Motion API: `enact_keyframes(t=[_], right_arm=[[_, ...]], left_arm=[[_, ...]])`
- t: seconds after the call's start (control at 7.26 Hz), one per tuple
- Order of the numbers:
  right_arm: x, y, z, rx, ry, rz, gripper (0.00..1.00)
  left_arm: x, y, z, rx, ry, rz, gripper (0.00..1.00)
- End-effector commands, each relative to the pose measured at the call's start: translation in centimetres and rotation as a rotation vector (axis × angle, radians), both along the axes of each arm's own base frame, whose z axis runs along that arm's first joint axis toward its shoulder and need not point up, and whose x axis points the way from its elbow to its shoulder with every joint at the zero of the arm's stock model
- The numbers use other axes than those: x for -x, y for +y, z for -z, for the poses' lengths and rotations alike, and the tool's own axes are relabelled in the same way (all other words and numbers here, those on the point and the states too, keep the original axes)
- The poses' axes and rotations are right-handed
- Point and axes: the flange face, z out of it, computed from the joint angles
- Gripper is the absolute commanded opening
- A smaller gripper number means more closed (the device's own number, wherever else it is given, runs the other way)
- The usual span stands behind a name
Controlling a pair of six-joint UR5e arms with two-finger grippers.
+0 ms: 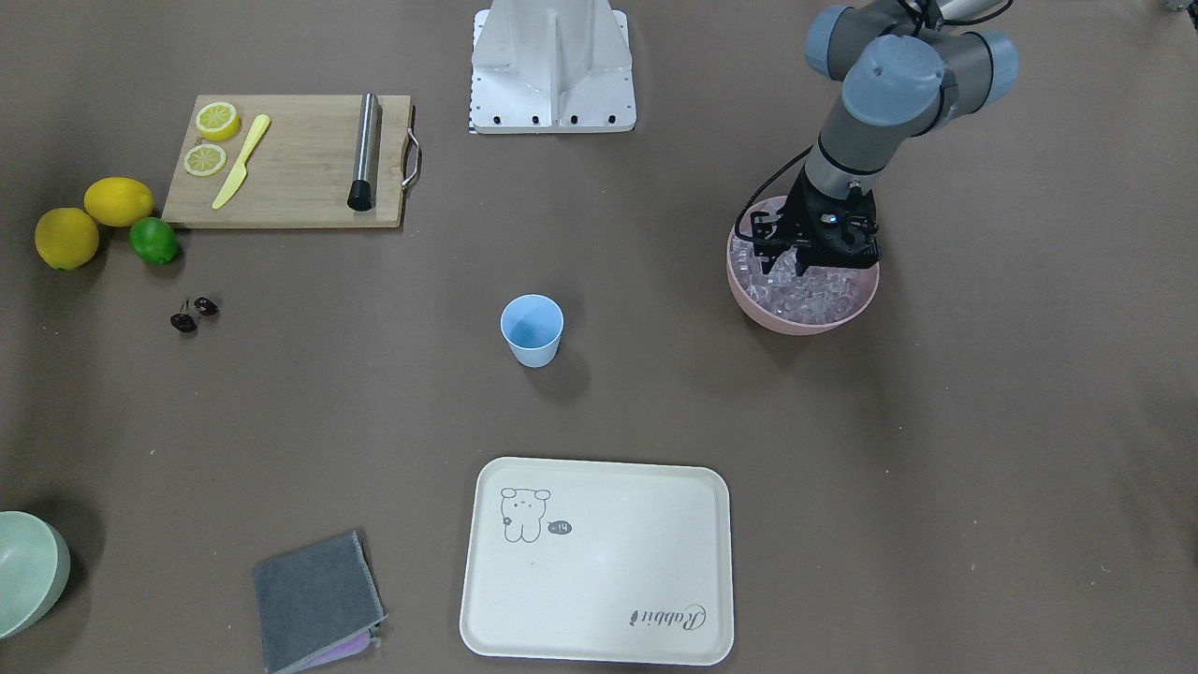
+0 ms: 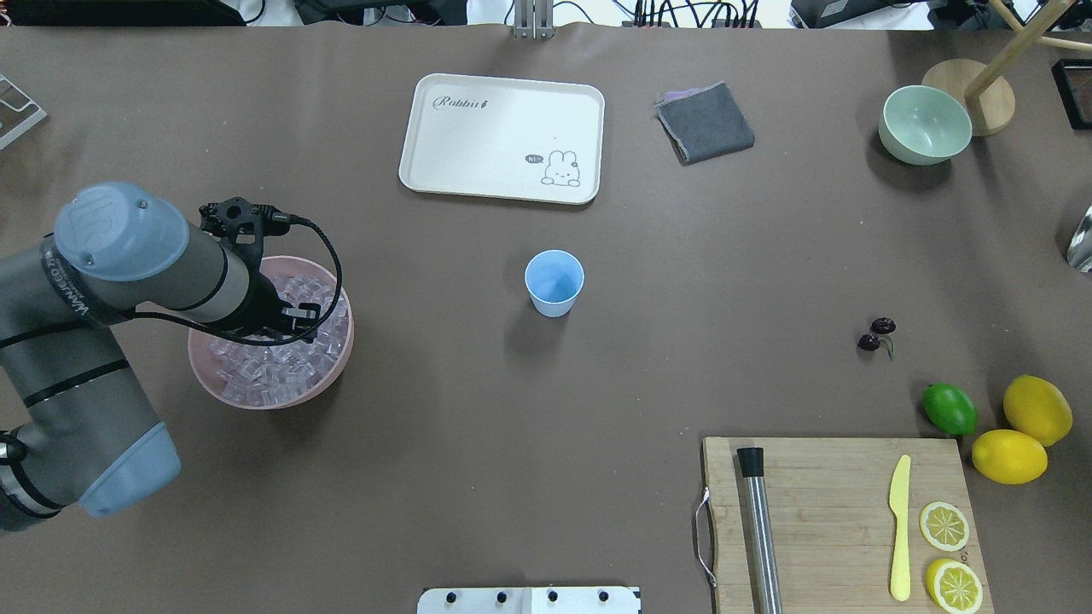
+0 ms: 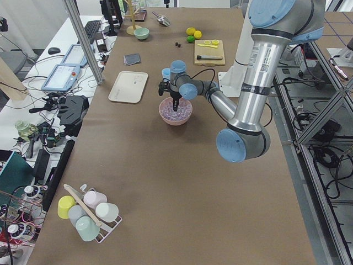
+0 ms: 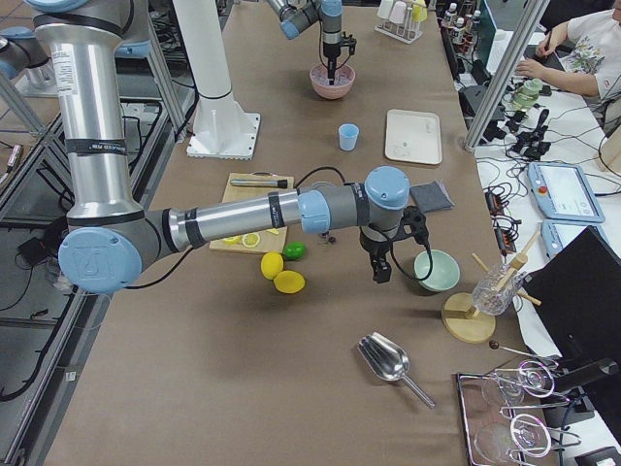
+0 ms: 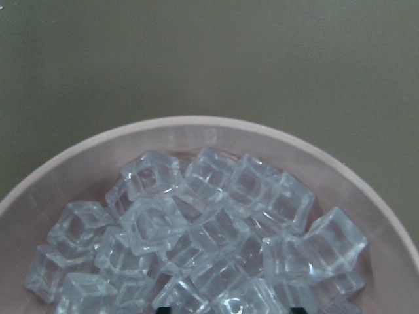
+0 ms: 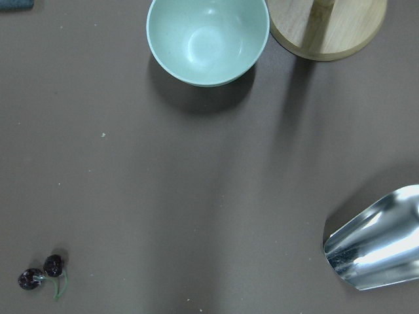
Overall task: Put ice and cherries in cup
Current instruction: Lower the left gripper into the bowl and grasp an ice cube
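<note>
The light blue cup (image 2: 554, 281) stands upright and empty mid-table, also in the front view (image 1: 532, 328). The ice (image 5: 209, 229) fills a pink bowl (image 2: 256, 401) at my left. My left gripper (image 2: 294, 320) points down into that ice (image 1: 810, 290). In its wrist view the two fingertips show wide apart at the bottom edge, with cubes between them. The cherries (image 2: 877, 333) lie on the table at my right, also in the right wrist view (image 6: 40, 273). My right gripper (image 4: 381, 275) hangs above the table near them; it is open.
A cream tray (image 2: 503, 136) and a grey cloth (image 2: 705, 121) lie beyond the cup. A pale green bowl (image 2: 925, 124) and a wooden stand (image 6: 327, 26) stand far right. A metal scoop (image 6: 376, 245), a lime (image 2: 949, 408), lemons and a cutting board (image 2: 819, 512) sit on my right.
</note>
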Motion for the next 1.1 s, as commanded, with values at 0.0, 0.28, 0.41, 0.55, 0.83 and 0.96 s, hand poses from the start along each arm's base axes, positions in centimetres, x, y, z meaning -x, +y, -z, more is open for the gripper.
enact_keyframes(t=[0.0,0.28,0.41,0.55,0.83,0.96], right_arm=[[0.0,0.2,-0.4,0.007,0.001,0.001,1.0],[0.0,0.5,-0.7,0.013,0.0,0.001,1.0],[-0.1,0.6,-0.8,0.014,0.002,0.001,1.0],[-0.1,0.5,-0.9,0.018,0.002,0.0,1.0],[-0.1,0.6,-0.7,0.014,0.0,0.0,1.0],[-0.1,0.6,-0.7,0.014,0.0,0.0,1.0]], left_arm=[[0.3,0.2,0.6,-0.006,0.011,0.003,0.37],[0.2,0.1,0.4,-0.005,0.005,0.002,0.32],[0.1,0.0,-0.1,0.001,-0.001,0.001,0.5],[0.2,0.0,0.2,0.0,0.002,0.002,0.64],[0.2,0.2,0.4,0.0,0.005,0.002,0.76],[0.3,0.4,-0.5,0.009,-0.009,0.002,0.76]])
